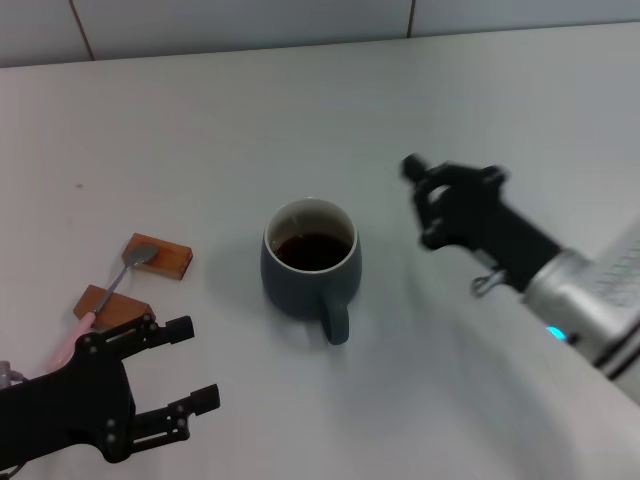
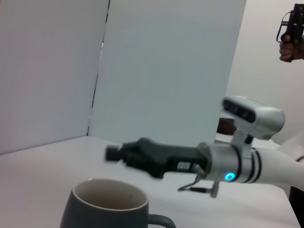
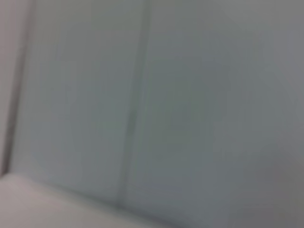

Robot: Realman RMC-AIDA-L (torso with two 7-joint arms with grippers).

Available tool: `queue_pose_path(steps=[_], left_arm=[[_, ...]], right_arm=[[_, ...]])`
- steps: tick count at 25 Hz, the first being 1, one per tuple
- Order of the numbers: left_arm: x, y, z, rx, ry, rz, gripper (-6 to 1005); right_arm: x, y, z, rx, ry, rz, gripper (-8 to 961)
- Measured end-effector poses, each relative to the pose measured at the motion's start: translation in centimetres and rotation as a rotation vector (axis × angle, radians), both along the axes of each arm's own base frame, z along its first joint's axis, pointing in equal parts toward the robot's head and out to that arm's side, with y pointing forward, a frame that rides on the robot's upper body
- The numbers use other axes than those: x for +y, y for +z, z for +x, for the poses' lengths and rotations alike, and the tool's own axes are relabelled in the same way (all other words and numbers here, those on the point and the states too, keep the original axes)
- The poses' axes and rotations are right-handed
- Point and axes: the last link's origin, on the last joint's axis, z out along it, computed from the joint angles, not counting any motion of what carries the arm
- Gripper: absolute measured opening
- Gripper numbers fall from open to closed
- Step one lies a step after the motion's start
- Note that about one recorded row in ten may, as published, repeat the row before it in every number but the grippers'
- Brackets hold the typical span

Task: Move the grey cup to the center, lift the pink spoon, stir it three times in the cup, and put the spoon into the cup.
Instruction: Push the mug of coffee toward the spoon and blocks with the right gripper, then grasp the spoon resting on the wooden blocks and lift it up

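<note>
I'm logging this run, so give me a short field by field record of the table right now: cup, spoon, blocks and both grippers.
cup: grey cup upright mid-table, handle toward the robot, dark inside
spoon: pink spoon lying across two wooden blocks, left of the cup, not held
blocks: far wooden block under the spoon bowl, near wooden block under the handle
left gripper: open, empty, beside the near block
right gripper: above the table right of the cup, holding nothing visible, fingers unclear

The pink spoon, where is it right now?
In the head view the pink spoon lies on the robot's left, resting across two wooden blocks, left of the grey cup and just beyond the left gripper.
</note>
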Motion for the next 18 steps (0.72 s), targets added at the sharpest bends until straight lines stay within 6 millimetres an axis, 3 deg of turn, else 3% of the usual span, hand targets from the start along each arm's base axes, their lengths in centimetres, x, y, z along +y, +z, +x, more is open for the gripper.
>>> queue_pose_path(steps=[4, 5, 9, 15, 18], left_arm=[[0.0, 0.0, 0.0, 0.002, -0.003, 0.009, 780], [0.0, 0.0, 0.0, 0.003, -0.005, 0.012, 780], [0.1, -0.1, 0.0, 0.002, -0.005, 0.012, 780], [0.1, -0.1, 0.1, 0.001, -0.007, 0.013, 780], [0.1, -0.1, 0.1, 0.001, -0.007, 0.013, 780]], right_arm=[[-1.9, 4.3, 2.2, 0.154, 0.001, 0.133, 23], [-3.2, 6.2, 3.1, 0.233, 0.027, 0.126, 23], [-4.8, 7.9, 4.0, 0.278, 0.082, 0.03, 23], [-7.3, 7.3, 5.3, 0.144, 0.143, -0.309, 26], [-7.9, 6.7, 5.8, 0.097, 0.143, -0.372, 36]])
